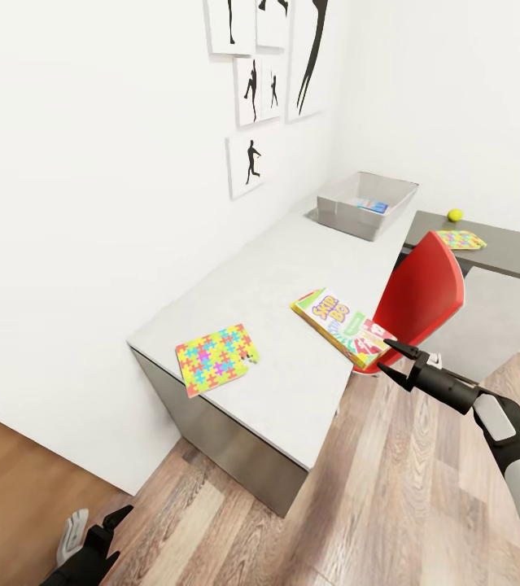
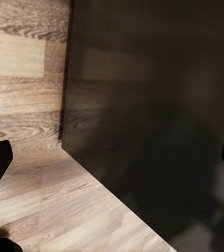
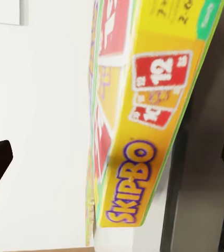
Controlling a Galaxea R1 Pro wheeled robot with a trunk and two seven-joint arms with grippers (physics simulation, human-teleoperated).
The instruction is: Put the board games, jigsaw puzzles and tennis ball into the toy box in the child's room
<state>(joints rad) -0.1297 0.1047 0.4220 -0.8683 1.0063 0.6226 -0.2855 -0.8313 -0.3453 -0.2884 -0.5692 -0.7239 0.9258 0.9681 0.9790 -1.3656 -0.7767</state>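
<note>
The yellow "SKIP BO" board game [image 1: 343,325] lies on the table [image 1: 276,268], its near end jutting past the front edge. My right gripper [image 1: 386,356] stands open just off that end, nothing between its fingers; the right wrist view shows the box [image 3: 138,131] close ahead. One jigsaw puzzle [image 1: 213,358] lies near the table's left corner, the other [image 1: 461,239] on the dark wing beside the tennis ball [image 1: 455,215]. At the far end, the toy box [image 1: 349,218] holds a blue game box [image 1: 371,205]. My left gripper [image 1: 101,533] hangs open, low by the floor.
A red chair [image 1: 420,295] stands against the table's front edge, right behind the SKIP BO box and my right arm. Black silhouette pictures [image 1: 247,163] hang on the white wall. The left wrist view shows the desk's dark side [image 2: 154,115] and wood floor [image 2: 49,210].
</note>
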